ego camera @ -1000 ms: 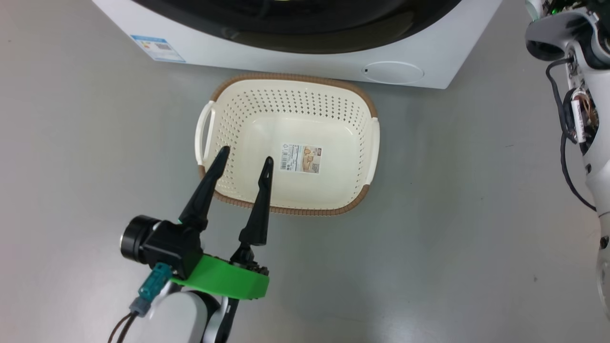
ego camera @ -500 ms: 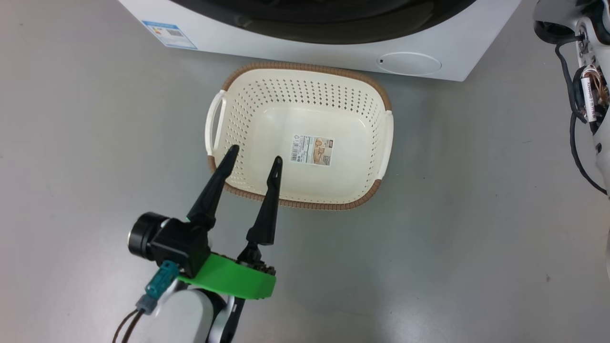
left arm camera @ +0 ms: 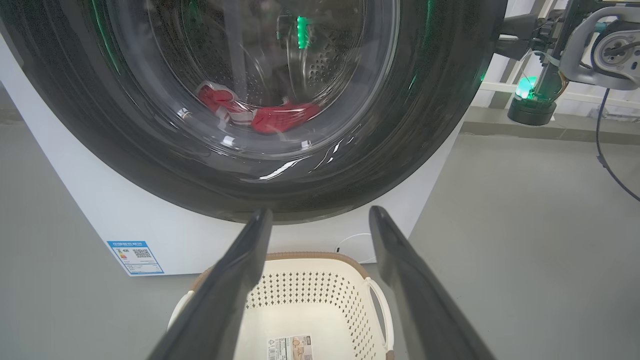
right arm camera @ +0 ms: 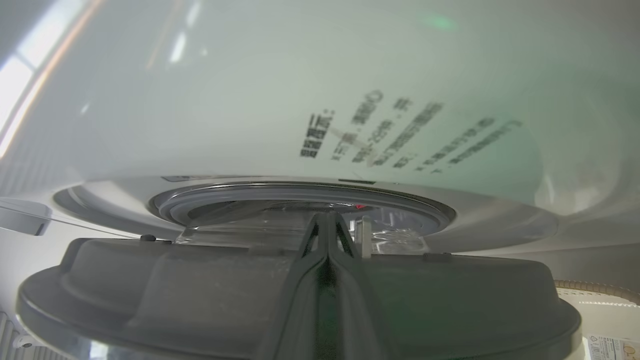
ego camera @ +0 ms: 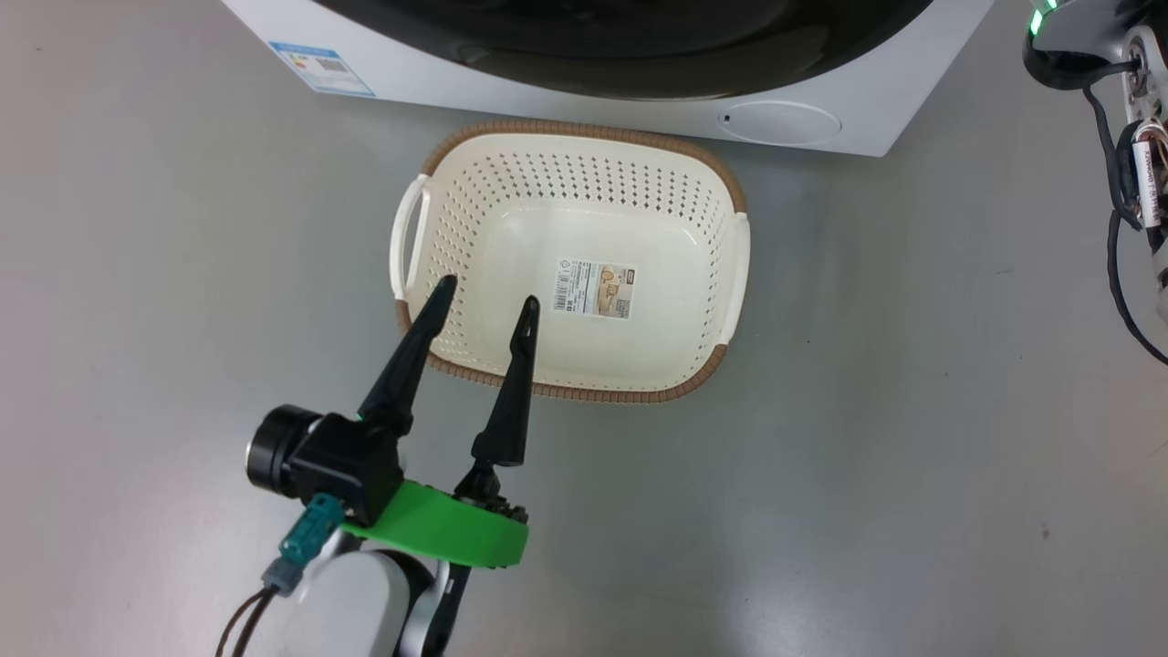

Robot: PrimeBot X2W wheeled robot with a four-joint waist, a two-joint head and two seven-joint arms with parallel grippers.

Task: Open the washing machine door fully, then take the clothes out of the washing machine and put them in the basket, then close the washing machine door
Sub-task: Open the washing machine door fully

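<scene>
Red clothes [left arm camera: 280,118] lie behind the washing machine door [left arm camera: 125,150] glass; basket [ego camera: 584,133] stands below. Left gripper [ego camera: 486,294] fingers spread wide, empty; right gripper [right arm camera: 327,220] fingers pressed together at the door edge.

Grey floor [ego camera: 912,438] w/ basket [ego camera: 584,133] just beside washing machine [ego camera: 411,73].

Likely a test lab: washing machine [left arm camera: 125,210] standing alone on bare grey floor [ego camera: 912,411].

One washing machine [ego camera: 411,82]; one basket [ego camera: 584,130]; two tools: left tool [ego camera: 487,289], right tool [right arm camera: 327,220].
</scene>
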